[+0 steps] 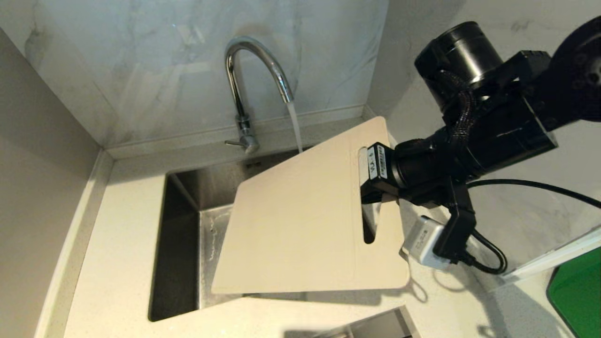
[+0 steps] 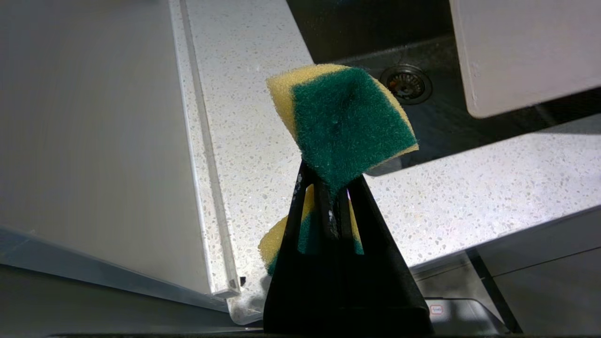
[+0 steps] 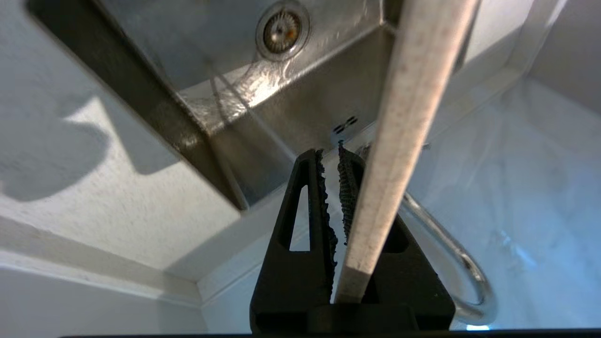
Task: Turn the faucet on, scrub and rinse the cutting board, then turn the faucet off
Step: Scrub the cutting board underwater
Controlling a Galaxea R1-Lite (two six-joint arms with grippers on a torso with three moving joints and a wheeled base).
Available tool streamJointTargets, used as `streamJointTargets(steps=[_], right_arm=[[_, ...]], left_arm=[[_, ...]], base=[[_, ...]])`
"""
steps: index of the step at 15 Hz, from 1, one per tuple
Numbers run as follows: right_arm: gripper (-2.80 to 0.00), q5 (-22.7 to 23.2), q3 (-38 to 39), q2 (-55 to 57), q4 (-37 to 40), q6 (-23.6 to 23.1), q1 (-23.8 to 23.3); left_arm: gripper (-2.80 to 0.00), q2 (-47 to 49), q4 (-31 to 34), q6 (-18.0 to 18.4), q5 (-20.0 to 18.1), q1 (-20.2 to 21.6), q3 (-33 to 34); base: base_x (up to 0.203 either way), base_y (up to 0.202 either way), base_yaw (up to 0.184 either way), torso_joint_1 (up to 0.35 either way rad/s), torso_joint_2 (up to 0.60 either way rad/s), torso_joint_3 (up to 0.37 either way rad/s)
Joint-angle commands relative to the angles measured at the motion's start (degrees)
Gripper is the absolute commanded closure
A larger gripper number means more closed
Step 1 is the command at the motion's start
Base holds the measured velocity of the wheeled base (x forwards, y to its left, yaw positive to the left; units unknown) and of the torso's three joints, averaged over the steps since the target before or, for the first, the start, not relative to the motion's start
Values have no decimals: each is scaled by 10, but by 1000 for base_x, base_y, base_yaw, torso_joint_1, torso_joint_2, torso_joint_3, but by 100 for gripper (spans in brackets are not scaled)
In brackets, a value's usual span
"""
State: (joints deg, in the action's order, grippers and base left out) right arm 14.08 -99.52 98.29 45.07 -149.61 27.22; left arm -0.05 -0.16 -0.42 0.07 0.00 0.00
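Board (image 1: 300,220) slants over the sink (image 1: 183,244), long axis running from the right gripper (image 1: 371,176), pinching its slotted end, down-left; left gripper (image 2: 328,197) squeezes a sponge (image 2: 347,122).

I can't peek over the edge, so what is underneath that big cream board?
Under the thin cream-white plastic cutting board lies the steel sink basin, with its round drain visible in the right wrist view. The head view's basin floor is largely covered.

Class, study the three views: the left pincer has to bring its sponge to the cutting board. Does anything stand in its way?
Nothing visible does. The left pincer, shut on the sponge, has only the countertop and open sink before the cutting board.
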Motion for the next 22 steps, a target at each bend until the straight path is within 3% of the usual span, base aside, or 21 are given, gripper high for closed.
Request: streamJointTargets(steps=[1, 6, 10, 22], right_arm=[[0, 1, -54, 56, 8, -19, -15], [0, 13, -138, 126, 6, -29, -40], [0, 29, -140, 155, -28, -29, -67], [0, 41, -141, 200, -103, -28, -68]], left_arm=[[0, 0, 0, 0, 0, 0, 0], [0, 0, 0, 0, 0, 0, 0], [0, 0, 0, 0, 0, 0, 0], [0, 0, 0, -1, 0, 0, 0]], base=[[0, 0, 0, 0, 0, 0], [0, 0, 0, 0, 0, 0], [0, 0, 0, 0, 0, 0], [0, 0, 0, 0, 0, 0]])
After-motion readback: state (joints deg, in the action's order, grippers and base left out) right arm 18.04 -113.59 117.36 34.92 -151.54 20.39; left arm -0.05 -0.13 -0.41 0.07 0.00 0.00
